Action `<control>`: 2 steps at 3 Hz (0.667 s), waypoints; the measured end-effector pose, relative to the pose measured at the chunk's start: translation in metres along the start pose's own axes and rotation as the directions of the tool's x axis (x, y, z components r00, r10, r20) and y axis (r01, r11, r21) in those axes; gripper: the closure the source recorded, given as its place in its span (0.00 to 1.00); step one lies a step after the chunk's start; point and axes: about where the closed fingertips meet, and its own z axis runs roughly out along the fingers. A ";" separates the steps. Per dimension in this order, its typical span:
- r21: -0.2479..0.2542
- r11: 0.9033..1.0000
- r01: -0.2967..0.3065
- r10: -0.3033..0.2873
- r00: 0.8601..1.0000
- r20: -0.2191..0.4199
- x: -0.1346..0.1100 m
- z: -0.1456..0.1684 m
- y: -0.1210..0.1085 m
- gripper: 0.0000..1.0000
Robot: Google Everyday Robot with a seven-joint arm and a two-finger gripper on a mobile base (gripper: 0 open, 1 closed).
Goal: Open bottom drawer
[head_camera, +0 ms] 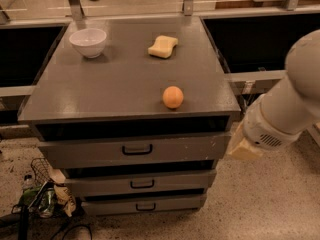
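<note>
The bottom drawer is the slimmest grey front at the foot of the cabinet, with a small black loop handle. It sits flush and shut below the mid drawer and the tall top drawer. My white arm reaches in from the right. Its cream-coloured gripper end hangs just off the cabinet's right side, level with the top drawer, above and to the right of the bottom drawer's handle and not touching it.
On the cabinet top stand a white bowl, a yellow sponge and an orange. A wire basket with clutter and cables lies on the floor at the cabinet's lower left. Dark counters flank both sides.
</note>
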 end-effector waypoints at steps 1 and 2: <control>-0.052 0.999 0.005 -0.008 0.999 -0.049 0.005 0.051 0.009 1.00; -0.109 0.994 0.021 -0.032 0.994 -0.107 0.008 0.107 0.018 1.00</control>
